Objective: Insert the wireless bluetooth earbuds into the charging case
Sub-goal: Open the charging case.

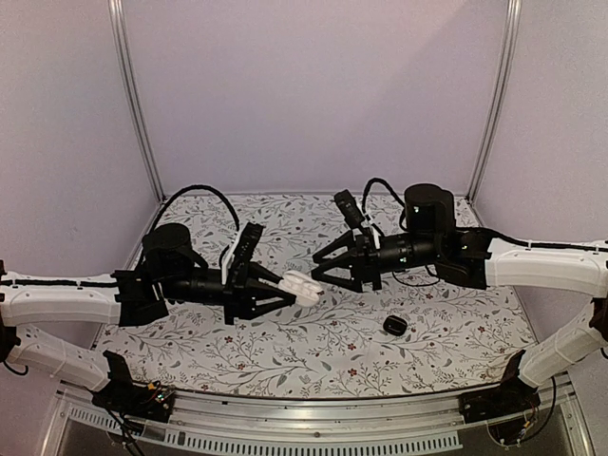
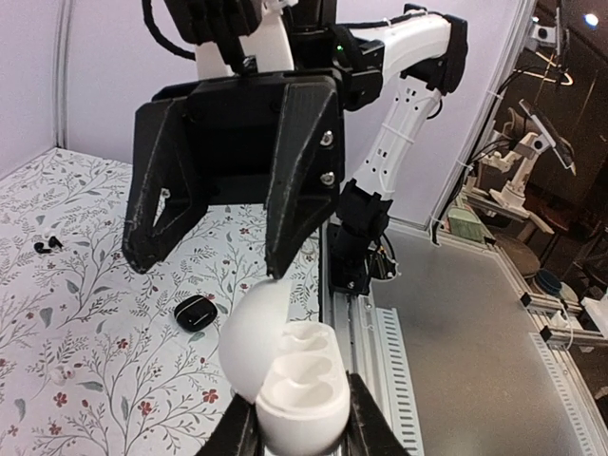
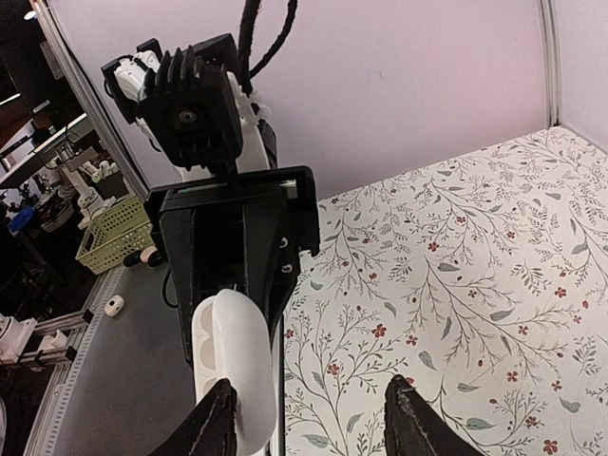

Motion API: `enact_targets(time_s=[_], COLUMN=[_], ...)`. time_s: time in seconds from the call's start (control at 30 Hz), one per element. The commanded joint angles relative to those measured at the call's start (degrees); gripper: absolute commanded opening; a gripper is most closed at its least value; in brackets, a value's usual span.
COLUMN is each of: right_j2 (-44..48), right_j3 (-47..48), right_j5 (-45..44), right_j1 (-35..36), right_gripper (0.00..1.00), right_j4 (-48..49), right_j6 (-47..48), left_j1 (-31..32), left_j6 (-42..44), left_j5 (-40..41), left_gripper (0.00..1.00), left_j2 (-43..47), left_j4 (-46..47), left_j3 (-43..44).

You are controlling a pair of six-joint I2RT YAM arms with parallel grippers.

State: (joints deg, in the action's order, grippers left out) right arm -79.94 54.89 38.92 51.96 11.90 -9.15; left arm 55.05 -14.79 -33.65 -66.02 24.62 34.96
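My left gripper (image 2: 296,432) is shut on the white charging case (image 2: 299,380), held above the table (image 1: 285,351). The case's lid is swung open and both wells are empty. My right gripper (image 3: 310,399) faces it with jaws open and nothing between them. One of its fingertips (image 2: 275,271) is right at the lid's upper edge; I cannot tell if they touch. In the top view the case (image 1: 304,288) hangs mid-table between the left gripper (image 1: 290,288) and right gripper (image 1: 321,268). Two tiny dark earbuds (image 2: 46,245) lie on the floral cloth far off.
A shut black pebble-shaped case (image 1: 395,326) lies on the cloth at the near right, also seen under the grippers as the black case (image 2: 195,312). The aluminium rail (image 1: 304,408) runs along the table's near edge. Purple walls close in the back and sides.
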Motion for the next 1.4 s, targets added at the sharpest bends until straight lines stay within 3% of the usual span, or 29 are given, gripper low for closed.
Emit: enact_targets(time_s=[0.0, 0.2, 0.4, 0.53, 0.67, 0.8, 1.13, 1.37], right_j2=[0.3, 1.2, 3.8, 4.0, 2.0, -0.5, -1.4, -0.6], right_j3=[0.1, 0.0, 0.6, 0.9, 1.9, 3.3, 3.8, 3.2], right_j5=[-1.3, -1.9, -3.1, 0.8, 0.8, -2.1, -8.0, -5.1], right_j1=[-0.2, -0.2, -0.4, -0.3, 1.0, 2.0, 1.7, 0.1], right_gripper=[0.51, 0.53, 0.66, 0.75, 0.80, 0.79, 0.67, 0.66], right_j4=[0.1, -0.4, -1.9, -1.4, -2.8, -4.9, -6.8, -5.1], right_j6=[-0.3, 0.8, 2.4, 2.8, 3.4, 4.5, 3.6, 1.3], left_j1=[-0.2, -0.3, -0.5, -0.5, -0.5, -0.5, -0.5, -0.5], left_j6=[0.5, 0.3, 0.1, 0.2, 0.1, 0.1, -0.1, 0.3], left_j5=[-0.7, 0.7, 1.1, 1.2, 0.6, -0.1, -1.2, -0.6], left_gripper=[0.00, 0.00, 0.00, 0.00, 0.00, 0.00, 0.00, 0.00], left_j2=[0.9, 0.9, 0.3, 0.3, 0.3, 0.6, 1.3, 1.5], left_j4=[1.2, 0.6, 0.5, 0.3, 0.8, 1.1, 2.4, 2.5], left_j3=[-0.3, -0.4, -0.3, -0.1, -0.1, -0.1, -1.1, -1.8])
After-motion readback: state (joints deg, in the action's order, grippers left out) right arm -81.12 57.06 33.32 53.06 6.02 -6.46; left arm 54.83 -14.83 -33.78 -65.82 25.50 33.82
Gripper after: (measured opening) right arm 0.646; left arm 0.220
